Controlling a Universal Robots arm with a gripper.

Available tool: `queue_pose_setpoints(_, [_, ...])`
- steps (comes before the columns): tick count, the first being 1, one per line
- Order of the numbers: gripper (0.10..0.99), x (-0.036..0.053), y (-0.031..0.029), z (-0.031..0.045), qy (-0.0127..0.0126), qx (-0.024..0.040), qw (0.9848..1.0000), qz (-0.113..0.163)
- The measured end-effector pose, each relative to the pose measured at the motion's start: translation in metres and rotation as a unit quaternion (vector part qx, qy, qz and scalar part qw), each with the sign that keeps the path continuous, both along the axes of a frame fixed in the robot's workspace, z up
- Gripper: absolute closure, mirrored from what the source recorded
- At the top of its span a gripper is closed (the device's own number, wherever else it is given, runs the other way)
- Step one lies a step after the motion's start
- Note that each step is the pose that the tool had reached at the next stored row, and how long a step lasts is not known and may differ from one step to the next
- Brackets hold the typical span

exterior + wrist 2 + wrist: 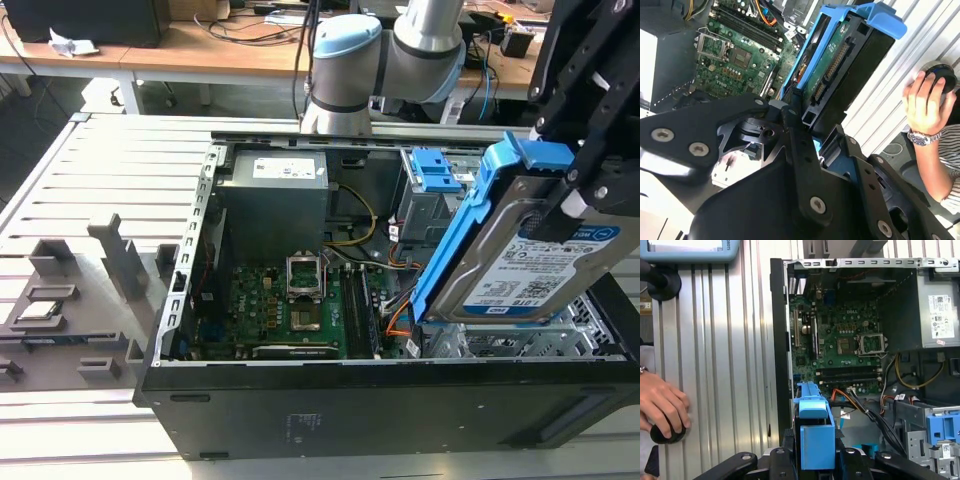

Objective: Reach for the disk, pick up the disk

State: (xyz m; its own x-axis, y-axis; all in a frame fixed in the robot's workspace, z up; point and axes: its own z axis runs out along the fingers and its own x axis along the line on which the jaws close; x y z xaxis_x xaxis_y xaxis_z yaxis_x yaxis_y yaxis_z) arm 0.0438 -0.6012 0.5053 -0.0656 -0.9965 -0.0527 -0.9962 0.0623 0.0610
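The disk (pixel 520 270), a silver drive with a white-and-blue label in a bright blue carrier frame, hangs tilted above the open computer case (pixel 300 400) at the exterior view's right. My gripper (pixel 565 205) is shut on its upper end, black fingers clamping the drive's flat faces. In the second wrist view the disk (pixel 840 65) sticks out from between the fingers of the gripper (pixel 810 125), connector edge showing. The first wrist view has the blue carrier of the disk (pixel 815 435) edge-on in the gripper (pixel 815 462), above the case's drive bay.
Inside the case lie a green motherboard (pixel 290 300), a grey power supply (pixel 275 195) and a drive cage with blue latches (pixel 435 170). Grey fixtures (pixel 110 260) stand on the slatted table at the exterior view's left. A person's hand (pixel 665 407) rests on a black knob beside the case.
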Motion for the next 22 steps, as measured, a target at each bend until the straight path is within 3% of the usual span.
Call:
queue_pose_setpoints(3, [0.718, 0.0116, 0.0000, -0.0002, 0.0004, 0.0000, 1.0000, 0.000])
queue_pose_setpoints(14, [0.718, 0.0378, 0.0001, -0.0018, 0.0023, 0.0000, 1.0000, 0.000])
queue_pose_setpoints(18, [0.718, 0.0427, 0.0000, -0.0074, 0.0053, 0.0001, 1.0000, 0.000])
queue_pose_setpoints(22, [0.718, 0.0497, 0.0000, -0.0199, 0.0096, 0.0001, 1.0000, 0.000])
